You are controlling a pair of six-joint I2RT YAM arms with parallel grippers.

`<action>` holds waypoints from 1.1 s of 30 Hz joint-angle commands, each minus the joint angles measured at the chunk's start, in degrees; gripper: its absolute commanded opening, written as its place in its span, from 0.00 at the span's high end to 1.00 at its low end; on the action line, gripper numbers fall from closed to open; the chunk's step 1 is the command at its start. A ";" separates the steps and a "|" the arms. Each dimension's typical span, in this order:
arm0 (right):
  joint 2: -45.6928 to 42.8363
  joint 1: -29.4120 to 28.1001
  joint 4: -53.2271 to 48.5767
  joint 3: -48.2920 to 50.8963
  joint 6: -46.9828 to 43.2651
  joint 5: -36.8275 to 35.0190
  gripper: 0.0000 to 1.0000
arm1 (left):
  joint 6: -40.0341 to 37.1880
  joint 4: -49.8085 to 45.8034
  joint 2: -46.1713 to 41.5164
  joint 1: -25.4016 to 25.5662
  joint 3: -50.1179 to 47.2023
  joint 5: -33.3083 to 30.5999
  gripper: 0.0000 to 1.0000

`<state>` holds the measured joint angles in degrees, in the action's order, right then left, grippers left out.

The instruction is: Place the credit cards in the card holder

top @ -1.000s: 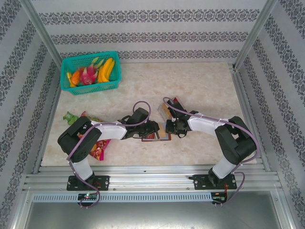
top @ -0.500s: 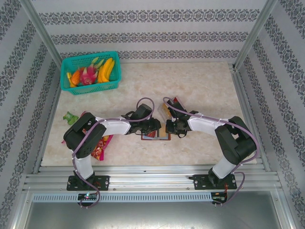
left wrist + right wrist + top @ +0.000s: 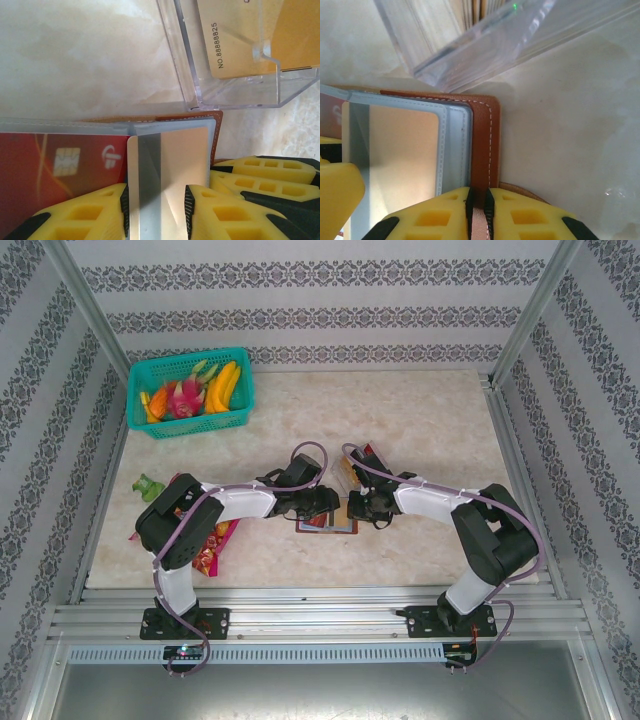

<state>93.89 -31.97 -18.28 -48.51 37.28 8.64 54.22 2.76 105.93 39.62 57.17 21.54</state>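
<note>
You get the top camera high behind the near edge, facing down over the whole table (image 3: 430, 420). Both wrist cameras sit very close, sharing the card holder (image 3: 482, 130) mid-table.

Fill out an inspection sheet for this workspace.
Surface: pale marble-look table, no spills seen.
Job's things: brown card holder lying open; tan card on its inner sleeves, insertion unclear; red card beside it.
Clutter: clear card stand, fruit basket, snack packet.
Grippers: left gripper straddles the tan card, grip unclear; right gripper pinches the holder's leather edge.
Cables: purple cables loop over both arms, no snag seen.
Surroundings: patterned walls, metal frame.
</note>
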 commanded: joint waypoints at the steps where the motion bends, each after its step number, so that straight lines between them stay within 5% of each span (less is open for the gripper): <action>1: -0.82 0.81 -2.68 0.57 -0.46 -2.12 0.77 | -0.50 -3.73 -5.28 -0.42 -2.54 -4.60 0.62; 5: -3.90 1.67 -3.51 0.03 -0.60 -2.63 0.75 | -1.17 -10.87 -11.97 -0.55 -5.43 -12.47 0.59; 13: -7.87 1.91 -2.66 -0.66 0.65 0.12 0.71 | -3.16 -16.12 -16.03 -1.01 -5.17 -16.55 0.51; 24: -6.50 1.95 1.21 0.40 1.13 5.76 0.76 | -2.51 -12.06 -10.09 -1.29 -3.39 -10.51 0.44; 28: -4.70 1.30 6.07 0.35 2.22 10.14 0.82 | -2.21 -11.78 -8.77 -1.30 -3.27 -10.24 0.46; 33: -0.14 -0.09 7.87 -2.29 2.69 11.41 0.92 | -2.01 -11.49 -8.62 -1.38 -3.77 -10.49 0.62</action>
<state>91.64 -30.96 -12.86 -49.04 39.29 17.67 52.60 -9.76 97.17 38.87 52.64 10.59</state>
